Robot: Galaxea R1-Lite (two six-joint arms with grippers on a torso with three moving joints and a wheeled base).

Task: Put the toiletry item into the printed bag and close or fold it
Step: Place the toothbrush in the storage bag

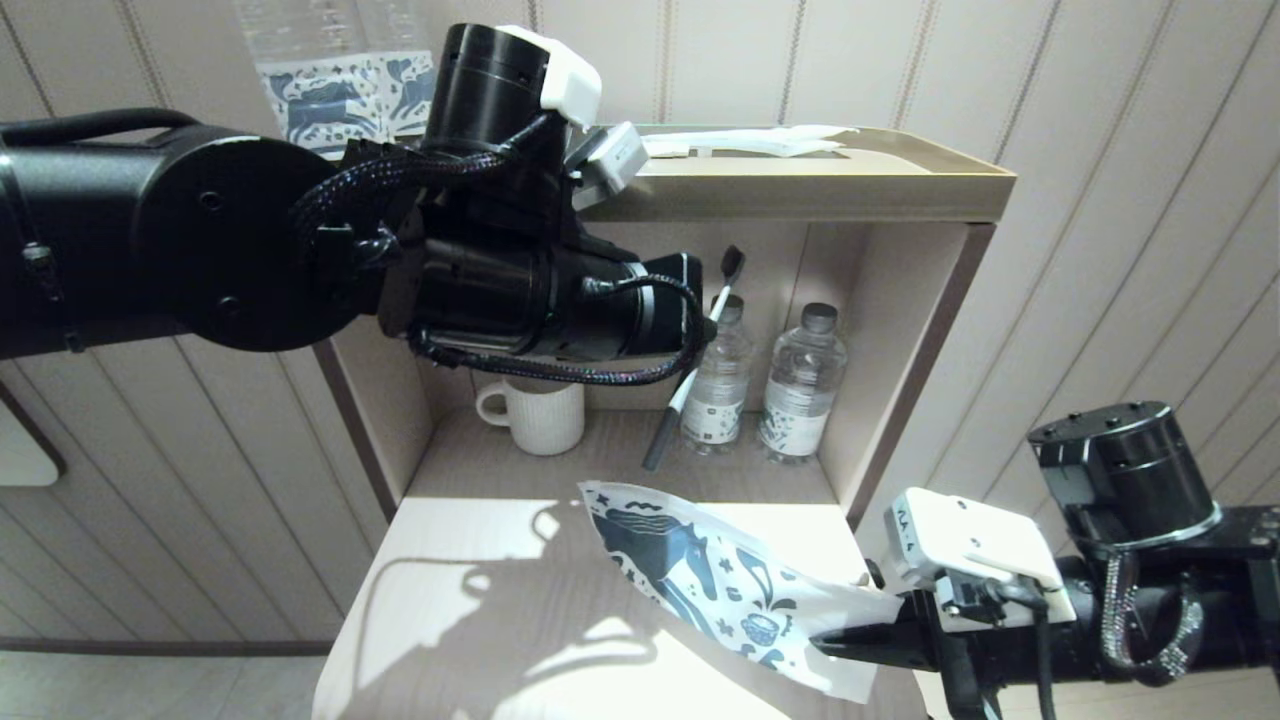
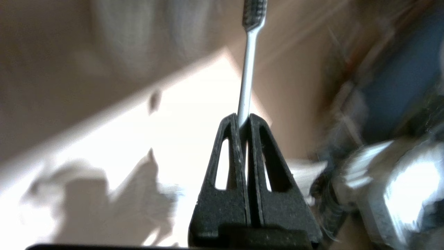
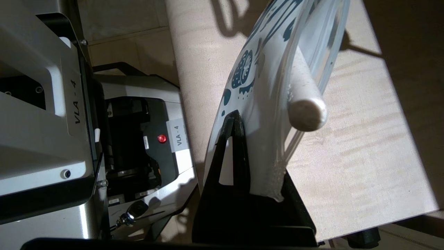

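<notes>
The toothbrush [image 1: 690, 370] is up in the air in front of the shelf, tilted, with its dark bristle end at the top and its other end pointing down toward the shelf floor. The left gripper [image 2: 245, 121] has its two black fingers [image 2: 229, 152] squeezed tight on the white handle, and in the left wrist view the thin neck and the bristles stick out past the finger tips. The toothbrush is not in the printed bag [image 1: 720, 585]; it hangs above and behind it. The bag is white with a dark blue horse and little doodles, and it is lifted off the light wooden table [image 1: 470, 600], slanting up from the right. The right gripper [image 3: 258, 146] is pinched shut on one end of the bag, low on the right side of the head view. In the right wrist view the bag bulges open, and a pale rounded stick end [image 3: 307, 113] shows by its open side. Behind the toothbrush stand two clear bottles [image 1: 805, 385] with labels, side by side at the back of the shelf. A white ribbed mug [image 1: 540, 415] sits to their left. On top of the shelf lies a white wrapped packet [image 1: 750, 142].
</notes>
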